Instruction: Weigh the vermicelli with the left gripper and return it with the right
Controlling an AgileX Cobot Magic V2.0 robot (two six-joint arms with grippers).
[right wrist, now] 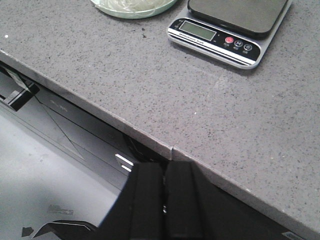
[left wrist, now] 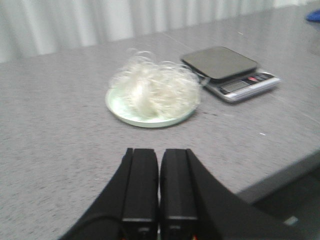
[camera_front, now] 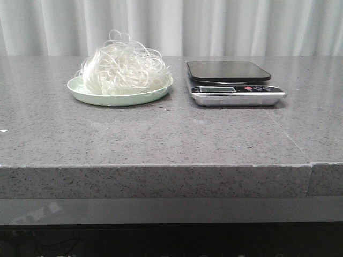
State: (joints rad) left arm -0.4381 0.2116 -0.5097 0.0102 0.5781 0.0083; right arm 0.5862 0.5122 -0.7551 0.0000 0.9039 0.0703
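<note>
The vermicelli (camera_front: 123, 69) is a fluffy white nest heaped on a pale green plate (camera_front: 80, 90) at the back left of the grey counter. It also shows as the vermicelli (left wrist: 155, 87) in the left wrist view. A kitchen scale (camera_front: 230, 80) with a dark platform stands to the right of the plate, nothing on it. My left gripper (left wrist: 159, 152) is shut and empty, over the counter short of the plate (left wrist: 117, 107). My right gripper (right wrist: 165, 167) is shut and empty, below the counter's front edge, well short of the scale (right wrist: 230, 30). Neither gripper shows in the front view.
The counter's front edge (camera_front: 161, 167) has a seam at the right (camera_front: 311, 166). A pale curtain (camera_front: 214, 27) hangs behind the counter. Below the edge lies a dark frame and grey floor (right wrist: 45, 150).
</note>
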